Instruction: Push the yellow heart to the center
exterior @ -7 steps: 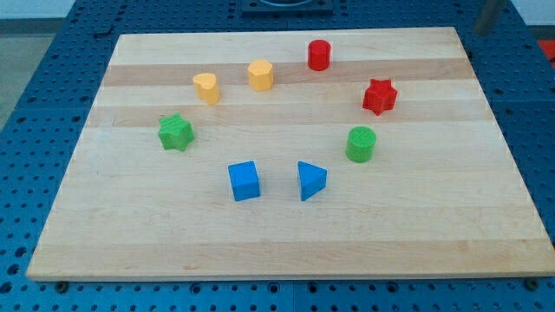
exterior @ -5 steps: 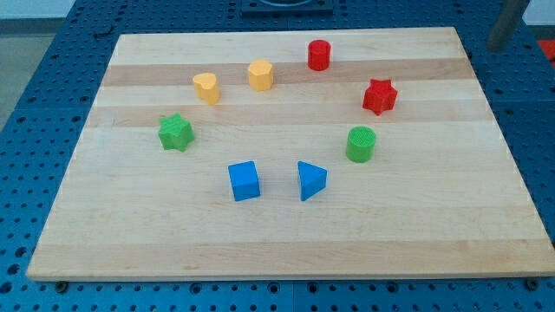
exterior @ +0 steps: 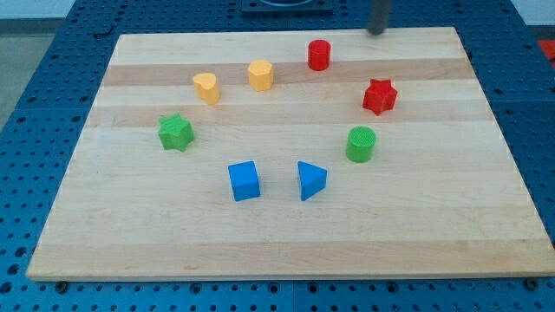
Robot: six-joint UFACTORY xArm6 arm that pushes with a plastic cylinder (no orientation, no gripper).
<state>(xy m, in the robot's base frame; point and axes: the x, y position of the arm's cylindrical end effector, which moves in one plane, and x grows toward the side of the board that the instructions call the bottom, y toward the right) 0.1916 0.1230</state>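
Camera view, the only one.

Yellow heart (exterior: 205,87): small solid block, upper-left part of the table (exterior: 286,243), lobes toward the view's top. Flat top, straight sides, matte yellow. Likely light, rigid plastic; should slide easily on smooth wood and not deform. Being short and squat, tipping looks unlikely, but it may spin if struck off-centre. No grasp possible here: this rig has no fingers, so nothing opens, closes or holds. Contact is by pushing only.

Best contact, in my judgement: the heart's upper-left side, pressing toward the lower right, where the middle of the table lies bare inside the ring of blocks.

Neighbours: yellow hexagon-like block (exterior: 260,74) just to its right, apart from it; green star (exterior: 176,132) below-left, apart.

My tip (exterior: 377,31): blurred dark rod at the table's top edge, right of the red cylinder (exterior: 319,54), well apart from the heart and touching no block.

Other blocks: red star (exterior: 379,95), green cylinder (exterior: 361,144), blue cube (exterior: 244,181), blue triangle (exterior: 310,179).
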